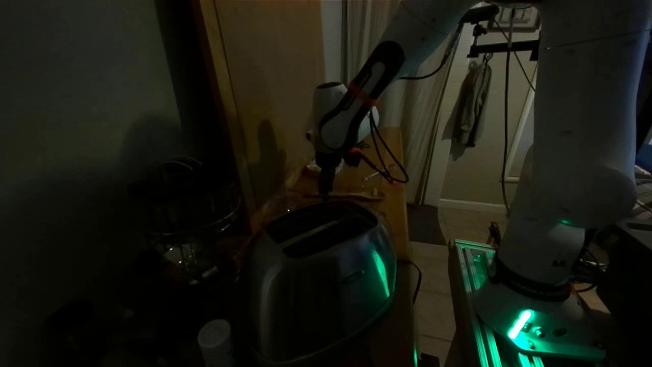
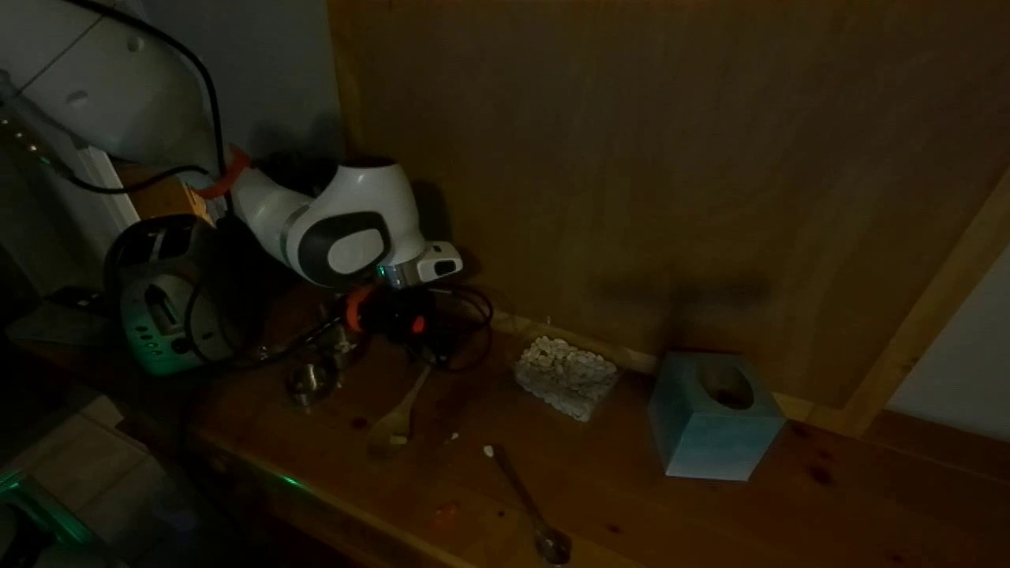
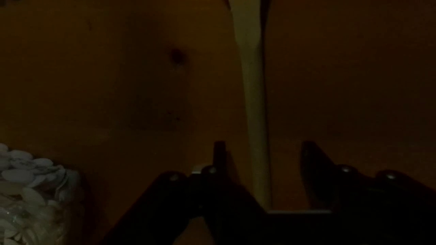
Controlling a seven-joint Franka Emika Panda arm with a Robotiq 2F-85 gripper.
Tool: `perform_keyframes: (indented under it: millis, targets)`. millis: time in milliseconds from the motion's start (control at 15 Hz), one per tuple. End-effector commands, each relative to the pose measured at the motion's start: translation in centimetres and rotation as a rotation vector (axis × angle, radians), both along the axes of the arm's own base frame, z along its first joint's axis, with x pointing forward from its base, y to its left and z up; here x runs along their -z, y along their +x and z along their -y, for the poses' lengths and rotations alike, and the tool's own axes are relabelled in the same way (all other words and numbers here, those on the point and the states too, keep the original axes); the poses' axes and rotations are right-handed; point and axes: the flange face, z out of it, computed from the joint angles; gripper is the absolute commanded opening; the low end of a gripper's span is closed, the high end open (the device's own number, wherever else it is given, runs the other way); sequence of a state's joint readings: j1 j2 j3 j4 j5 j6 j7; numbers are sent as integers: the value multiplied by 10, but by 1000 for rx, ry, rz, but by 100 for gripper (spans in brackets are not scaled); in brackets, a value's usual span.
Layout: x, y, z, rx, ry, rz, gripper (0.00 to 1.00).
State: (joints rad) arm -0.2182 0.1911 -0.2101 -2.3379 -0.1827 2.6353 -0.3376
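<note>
A pale wooden spoon (image 2: 392, 427) lies on the wooden counter, its handle pointing back towards my gripper. In the wrist view the spoon's handle (image 3: 253, 85) runs from the top edge down between my two fingers. My gripper (image 3: 264, 144) is open, with one finger on each side of the handle and gaps on both sides. It points down at the counter in an exterior view (image 1: 326, 191). A clear container or bag of white flat pieces (image 2: 566, 379) stands beside it, and it also shows at the lower left of the wrist view (image 3: 34, 190). The pictures are very dark.
A steel toaster (image 1: 326, 295) stands on the counter, and also shows in an exterior view (image 2: 173, 315). Small metal cups (image 2: 309, 384), a metal spoon (image 2: 521, 493) and a blue tissue box (image 2: 714, 434) are on the counter. A wooden panel (image 2: 671, 173) rises behind.
</note>
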Motion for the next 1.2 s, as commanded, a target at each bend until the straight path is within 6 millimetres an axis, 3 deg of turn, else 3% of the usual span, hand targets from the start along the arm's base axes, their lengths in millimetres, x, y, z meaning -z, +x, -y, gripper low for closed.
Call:
perform_keyframes:
  millis: [0, 333, 467, 867, 1133]
  targets:
    - [3, 8, 8, -4, 6, -23, 50]
    - [3, 10, 12, 1, 3, -31, 7]
    - [3, 11, 13, 1, 1, -32, 4]
    - [2, 12, 15, 4, -10, -25, 7]
    - [-10, 8, 10, -11, -15, -16, 6]
